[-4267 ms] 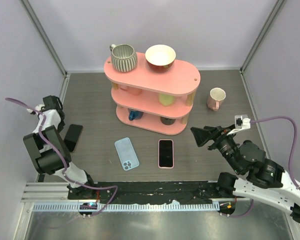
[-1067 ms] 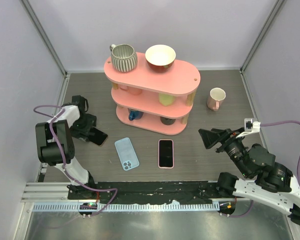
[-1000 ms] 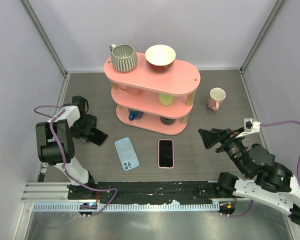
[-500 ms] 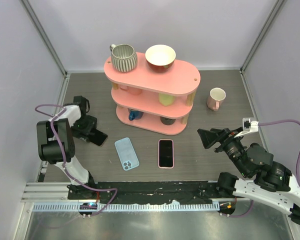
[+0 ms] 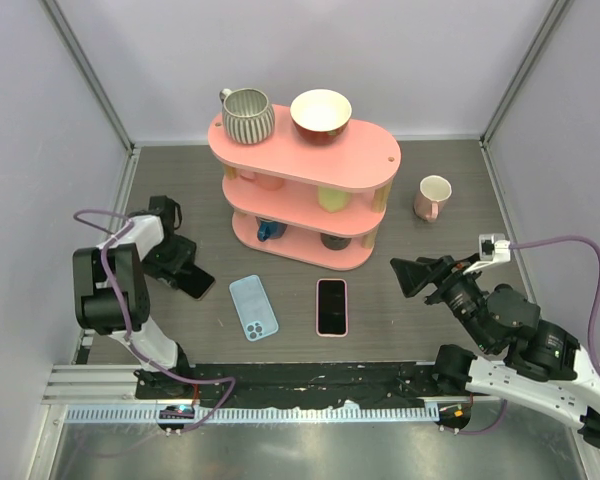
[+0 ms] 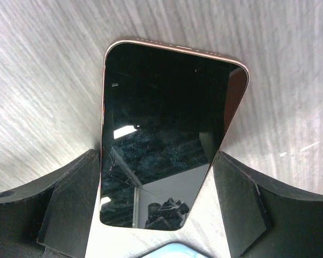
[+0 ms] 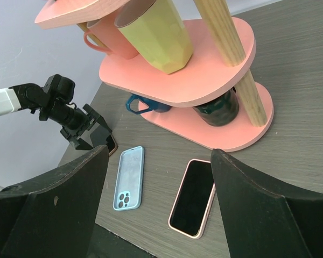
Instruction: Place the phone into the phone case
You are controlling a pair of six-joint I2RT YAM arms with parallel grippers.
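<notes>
Left arm is being held bent low over the table [image 5: 460, 180], left gripper [image 6: 157, 161] straddling the phone [image 6: 167, 107] lying flat there, fingers [image 6: 70, 204] right by both long edges. Can't be told if it's actually being pinched. Blue phone case [image 5: 253, 307] is lying nearby, apart from it, beside a second phone [image 5: 331, 306]. Right arm is being held raised, right gripper [image 5: 402, 276] spread wide with nothing in it.

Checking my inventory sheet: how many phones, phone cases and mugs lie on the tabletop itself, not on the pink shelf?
Phones: 2 (left phone, centre phone)
Phone cases: 1 (blue phone case)
Mugs: 1 (pink mug)
Total: 4
</notes>
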